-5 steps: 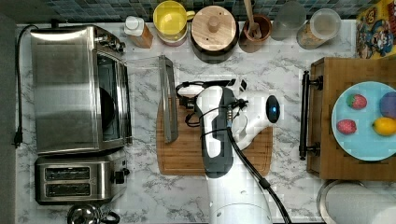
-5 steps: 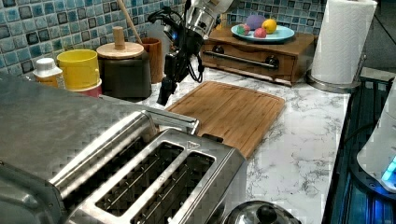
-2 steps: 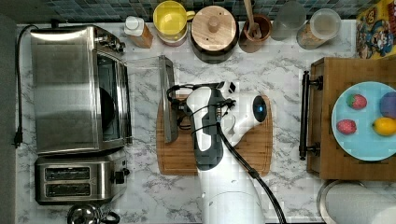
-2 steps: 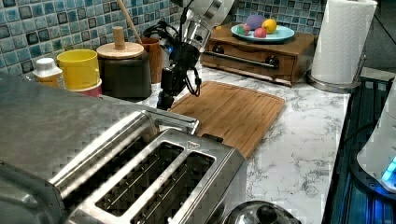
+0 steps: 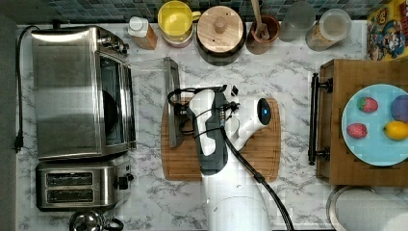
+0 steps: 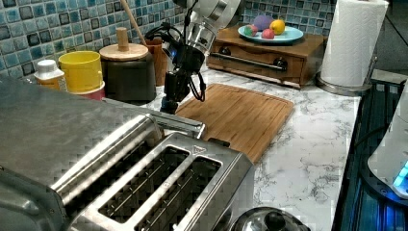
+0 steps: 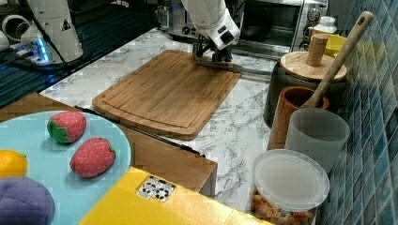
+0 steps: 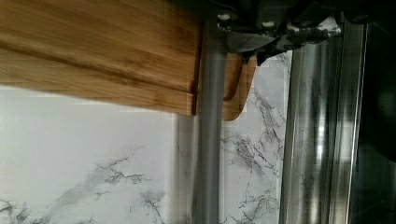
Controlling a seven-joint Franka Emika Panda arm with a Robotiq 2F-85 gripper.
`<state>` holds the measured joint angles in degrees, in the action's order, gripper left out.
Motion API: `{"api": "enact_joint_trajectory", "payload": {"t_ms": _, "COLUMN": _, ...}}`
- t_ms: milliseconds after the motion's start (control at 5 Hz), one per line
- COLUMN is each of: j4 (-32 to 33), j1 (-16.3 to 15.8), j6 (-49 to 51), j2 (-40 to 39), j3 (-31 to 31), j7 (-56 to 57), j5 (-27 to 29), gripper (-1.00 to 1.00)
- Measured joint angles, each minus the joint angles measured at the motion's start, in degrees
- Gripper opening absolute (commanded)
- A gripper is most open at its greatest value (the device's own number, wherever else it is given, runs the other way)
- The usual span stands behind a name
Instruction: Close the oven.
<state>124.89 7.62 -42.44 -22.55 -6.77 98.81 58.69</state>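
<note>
In the top view, the cutting board [image 5: 250, 159] lies on the marble counter [image 5: 288, 72] and serves as the landmark. On the top view's left of it stands the oven [image 5: 72, 91], its door [image 5: 149, 103] dropped flat toward the board, the handle [image 5: 173, 108] over the board's edge. The gripper [image 5: 177, 107] sits at that handle. The two-slot toaster [image 5: 79, 185] stands below the oven. Above the board runs a row of jars and canisters [image 5: 221, 29]. On the top view's right sits a wooden box [image 5: 337, 120] bearing a plate [image 5: 373, 144] of toy fruit.
</note>
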Motion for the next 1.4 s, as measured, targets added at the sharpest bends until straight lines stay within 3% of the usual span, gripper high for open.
{"api": "enact_joint_trajectory", "payload": {"t_ms": 400, "j4": -0.34, "j1": -0.02, "j6": 1.01, "j2": -0.32, "j3": 0.27, "j7": -1.23, "j5": 0.06, "gripper": -1.00}}
{"api": "enact_joint_trajectory", "payload": {"t_ms": 800, "j4": -1.90, "j1": -0.06, "j6": 1.99, "j2": -0.57, "j3": -0.21, "j7": -14.94, "j5": -4.78, "gripper": -1.00}}
{"api": "enact_joint_trajectory", "payload": {"t_ms": 1200, "j4": -3.80, "j1": -1.24, "j6": 1.65, "j2": -0.18, "j3": -0.79, "j7": -19.75, "j5": -13.34, "gripper": -1.00}}
{"api": "enact_joint_trajectory", "payload": {"t_ms": 1400, "j4": -3.58, "j1": -1.23, "j6": 1.82, "j2": 1.31, "j3": -1.35, "j7": -21.99, "j5": -14.30, "gripper": -1.00}}
